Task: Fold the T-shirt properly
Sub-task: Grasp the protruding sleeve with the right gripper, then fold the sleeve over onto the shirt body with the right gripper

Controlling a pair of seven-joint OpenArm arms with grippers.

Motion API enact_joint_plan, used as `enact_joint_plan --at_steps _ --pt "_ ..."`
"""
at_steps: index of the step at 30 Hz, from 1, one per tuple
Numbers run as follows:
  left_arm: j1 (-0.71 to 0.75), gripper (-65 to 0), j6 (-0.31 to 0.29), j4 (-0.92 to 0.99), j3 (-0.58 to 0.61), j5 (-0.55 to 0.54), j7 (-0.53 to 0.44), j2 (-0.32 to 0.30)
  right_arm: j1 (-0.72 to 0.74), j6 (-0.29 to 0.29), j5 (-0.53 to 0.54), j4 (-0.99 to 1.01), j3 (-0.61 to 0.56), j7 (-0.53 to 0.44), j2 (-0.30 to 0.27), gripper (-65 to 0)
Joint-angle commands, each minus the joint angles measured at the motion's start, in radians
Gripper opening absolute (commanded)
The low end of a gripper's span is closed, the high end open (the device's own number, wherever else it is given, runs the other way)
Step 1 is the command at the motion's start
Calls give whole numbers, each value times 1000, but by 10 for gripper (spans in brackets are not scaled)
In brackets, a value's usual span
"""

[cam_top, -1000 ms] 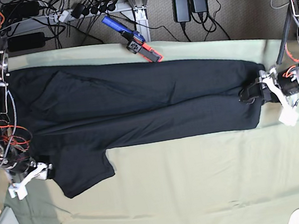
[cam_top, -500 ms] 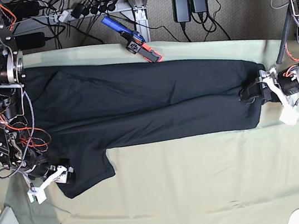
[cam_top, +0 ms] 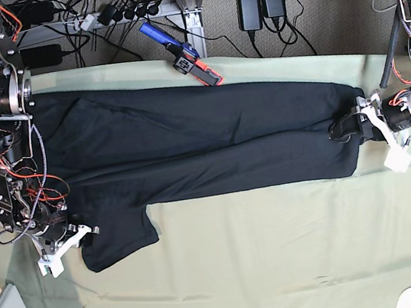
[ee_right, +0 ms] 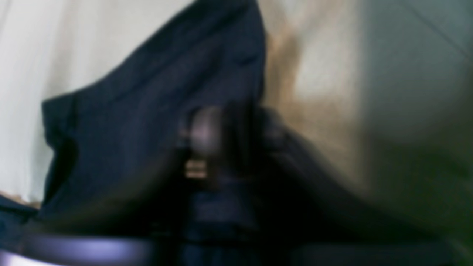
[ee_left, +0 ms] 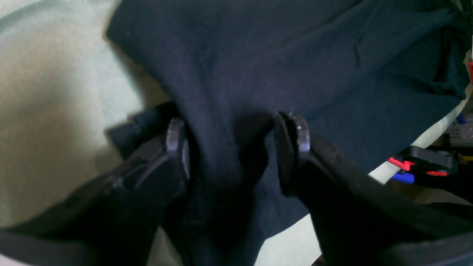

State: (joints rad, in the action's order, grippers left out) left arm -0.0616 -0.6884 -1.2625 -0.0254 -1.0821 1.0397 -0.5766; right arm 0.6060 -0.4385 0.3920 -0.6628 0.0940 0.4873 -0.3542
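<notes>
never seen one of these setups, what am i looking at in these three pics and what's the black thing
This is a two-armed robot at a table covered with a pale green cloth. The black thing is a T-shirt, spread out flat with one sleeve sticking out toward the near edge.

The wide picture comes from a camera above the table. The other two come from cameras mounted on each wrist, looking past the fingers.

The left end effector, on the wide picture's right, has shirt fabric bunched between its fingers, which stand apart. The right end effector, on the wide picture's left, is at the sleeve; its close-up is too blurred to tell if it grips.

Beyond the table's far edge lie cables and a blue and orange clamp.
</notes>
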Motion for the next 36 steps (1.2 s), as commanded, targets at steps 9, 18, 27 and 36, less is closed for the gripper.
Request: enact_joint_plan --at_steps 9,18,27,36 --pt "-19 -301 -10 -14 -7 -16 -18 -19 28 -48 35 -33 2 -13 -16 -650" --pt "-19 -301 -10 -14 -7 -14 -19 -19 3 -49 34 -176 2 87 -21 -650" --pt "-19 -301 -10 -14 -7 -13 -19 -19 -201 -53 34 -494 -10 84 -94 -650" --pt "-18 -301 -10 -14 -7 -5 -18 -20 -491 -51 34 -865 -11 76 -199 -650"
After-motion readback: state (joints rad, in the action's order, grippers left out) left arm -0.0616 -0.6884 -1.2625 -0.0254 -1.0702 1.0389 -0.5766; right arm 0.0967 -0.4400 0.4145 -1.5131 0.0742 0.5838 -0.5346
